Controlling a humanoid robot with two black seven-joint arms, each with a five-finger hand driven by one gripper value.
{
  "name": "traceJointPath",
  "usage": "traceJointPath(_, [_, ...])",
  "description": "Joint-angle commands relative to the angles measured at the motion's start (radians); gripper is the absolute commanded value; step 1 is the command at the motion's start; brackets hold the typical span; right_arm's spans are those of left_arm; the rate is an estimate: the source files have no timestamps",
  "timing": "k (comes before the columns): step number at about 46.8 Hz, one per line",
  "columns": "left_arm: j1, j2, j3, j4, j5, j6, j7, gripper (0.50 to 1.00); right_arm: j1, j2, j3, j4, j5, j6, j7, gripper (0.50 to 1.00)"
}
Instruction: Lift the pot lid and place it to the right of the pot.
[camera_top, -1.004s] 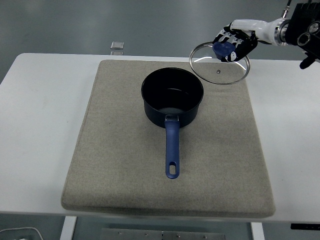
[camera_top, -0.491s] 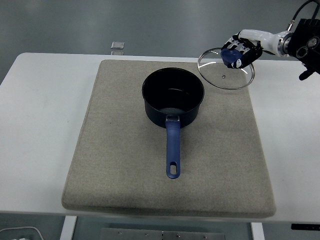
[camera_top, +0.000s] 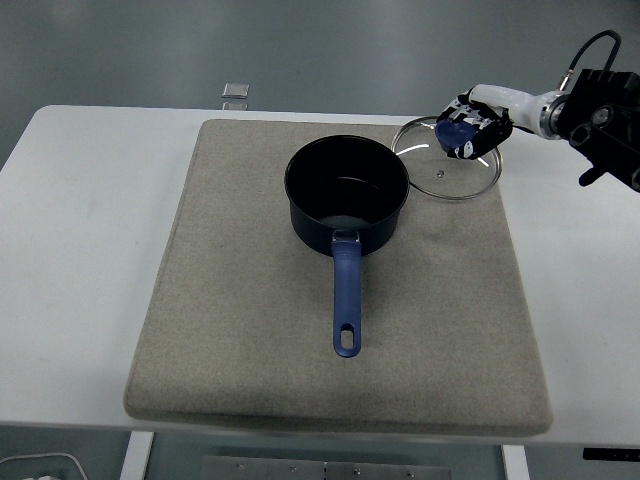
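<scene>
Right robot hand (camera_top: 468, 128) grips the glass lid's (camera_top: 450, 172) blue knob — just right of the open pot (camera_top: 346, 195).

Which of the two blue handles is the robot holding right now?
The lid's blue knob, gripped by the right hand; the pot's long handle lies untouched.

Robot test lab, not home kitchen. Evidence: plain white table (camera_top: 80, 250) on bare grey-green floor (camera_top: 300, 50); grey felt mat (camera_top: 230, 330) as work surface at centre; single dark blue pot (camera_top: 347, 193) staged alone on mat; black robot arm (camera_top: 600, 125) with exposed cable at 2 o'clock; small clear square item (camera_top: 236, 90) on floor at 12 o'clock, beyond table; metal table frame (camera_top: 300, 468) visible at 6 o'clock.
</scene>
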Motion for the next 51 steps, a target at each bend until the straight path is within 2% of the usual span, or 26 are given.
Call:
traceJointPath(1, [0.0,0.0,0.0,0.0,0.0,0.0,0.001,1.0,-0.013,0.012,-0.001,-0.016,-0.003,-0.008,0.001,0.5])
traceJointPath(8, [0.0,0.0,0.0,0.0,-0.001,0.0,0.001,1.0,-0.022,0.012,0.0,-0.02,-0.004,-0.009,0.006,0.5])
traceJointPath(12, [0.0,0.0,0.0,0.0,-0.001,0.0,0.0,1.0,-0.022,0.012,0.003,-0.02,-0.003,-0.009,0.008,0.596])
traceJointPath(13, [0.0,0.0,0.0,0.0,0.0,0.0,0.001,1.0,-0.022,0.011,0.005,-0.02,-0.001,-0.009,0.009,0.629])
traceJointPath(15, [0.0,0.0,0.0,0.0,0.0,0.0,0.001,1.0,-0.022,0.009,0.006,-0.02,0.003,-0.009,0.009,0.727])
traceJointPath(16, [0.0,0.0,0.0,0.0,0.0,0.0,0.001,1.0,-0.022,0.008,0.008,-0.02,0.006,-0.009,0.009,0.756])
traceJointPath(20, [0.0,0.0,0.0,0.0,-0.001,0.0,0.001,1.0,-0.023,0.004,0.009,-0.02,0.012,-0.009,0.009,0.827])
traceJointPath(29, [0.0,0.0,0.0,0.0,-0.001,0.0,0.001,1.0,-0.013,-0.008,0.02,-0.019,0.017,-0.001,0.011,0.832])
traceJointPath(34, [0.0,0.0,0.0,0.0,0.0,0.0,0.001,1.0,-0.011,-0.011,0.068,-0.017,0.041,0.018,0.032,0.836])
traceJointPath(43, [0.0,0.0,0.001,0.0,0.0,0.0,0.0,1.0,-0.02,-0.032,0.201,-0.017,0.17,0.104,0.034,0.842])
traceJointPath(51, [0.0,0.0,0.0,0.0,0.0,0.0,0.001,1.0,-0.034,-0.029,0.226,-0.017,0.305,0.1,0.034,0.842])
